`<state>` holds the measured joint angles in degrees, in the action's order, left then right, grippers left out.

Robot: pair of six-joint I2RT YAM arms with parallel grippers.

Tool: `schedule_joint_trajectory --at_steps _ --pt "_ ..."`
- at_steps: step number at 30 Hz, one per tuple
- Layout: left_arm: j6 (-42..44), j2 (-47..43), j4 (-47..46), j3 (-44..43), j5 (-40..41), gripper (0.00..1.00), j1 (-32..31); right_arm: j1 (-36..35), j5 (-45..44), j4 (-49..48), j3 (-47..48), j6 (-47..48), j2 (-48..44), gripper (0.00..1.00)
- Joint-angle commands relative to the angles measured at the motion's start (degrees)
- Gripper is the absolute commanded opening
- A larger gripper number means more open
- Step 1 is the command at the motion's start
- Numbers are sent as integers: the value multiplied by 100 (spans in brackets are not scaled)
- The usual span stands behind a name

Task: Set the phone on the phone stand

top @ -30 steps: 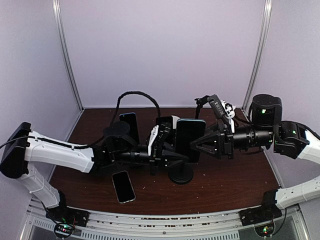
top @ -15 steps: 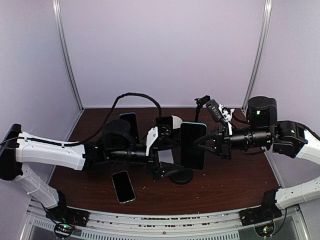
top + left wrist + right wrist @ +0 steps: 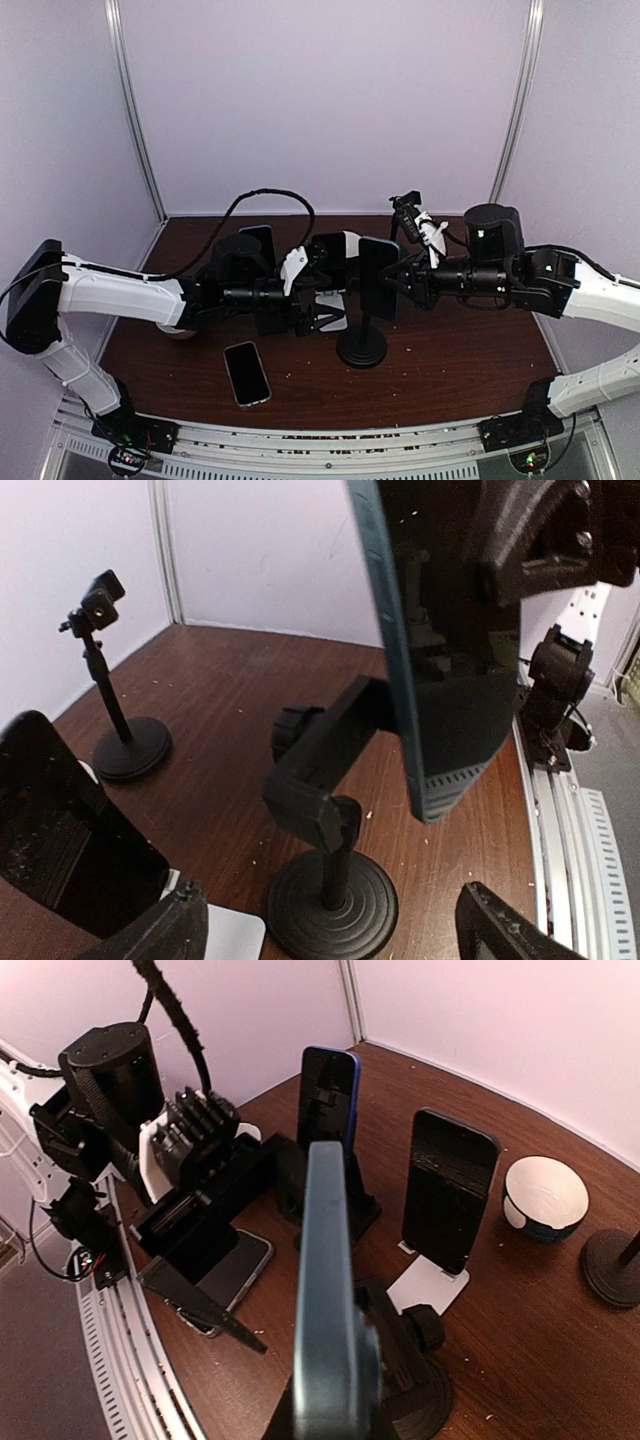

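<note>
**Figure: Phone held upright over the stand, gripped from the right**

The phone (image 3: pixel 378 278) stands on edge near the table's centre, its teal rim facing the left wrist camera and its screen dark. The right end effector (image 3: pixel 398 278) reaches in from 3 o'clock, its fingers clamped together on the phone's edge. The phone stand (image 3: pixel 330 780), a black angled clamp on a short pole with a round ribbed base, sits directly under the phone. The clamp's upper arm meets the phone's edge, but whether the phone is seated in it cannot be told. The left end effector (image 3: pixel 322 297) comes from 9 o'clock with its fingers wide apart, holding nothing, just beside the stand.

Positions below are given from the stand:
- A flat phone (image 3: pixel 246 372) lies face up at 8 o'clock.
- A blue phone (image 3: pixel 328 1090) stands propped at 10 o'clock.
- A dark phone (image 3: pixel 447 1185) leans on a white wedge (image 3: pixel 420 1285) at 11 o'clock.
- A white bowl (image 3: pixel 545 1192) sits at 12 o'clock.
- A small stand (image 3: pixel 130 752) with a thin pole is at 1 o'clock.

The table (image 3: pixel 450 370) is dark brown wood grain, flecked with pale crumbs. A metal rail (image 3: pixel 330 440) runs along its 6 o'clock edge. Pale lilac walls (image 3: pixel 320 100) enclose the table, with metal posts (image 3: pixel 135 110) at the far corners.
</note>
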<state>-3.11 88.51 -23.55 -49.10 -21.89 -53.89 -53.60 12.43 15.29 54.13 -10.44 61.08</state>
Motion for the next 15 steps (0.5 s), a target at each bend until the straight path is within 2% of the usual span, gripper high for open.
schedule_joint_trajectory --at_steps 1,4,15 --pt "-506 354 -1073 -117 -727 85 133 67 -568 -879 -173 143 29 0" --pt "-714 571 -1468 -197 -897 84 151 179 -392 -905 -162 221 217 0" --pt "-628 1134 -1417 -768 -937 89 256 380 107 -1394 -176 340 660 0"
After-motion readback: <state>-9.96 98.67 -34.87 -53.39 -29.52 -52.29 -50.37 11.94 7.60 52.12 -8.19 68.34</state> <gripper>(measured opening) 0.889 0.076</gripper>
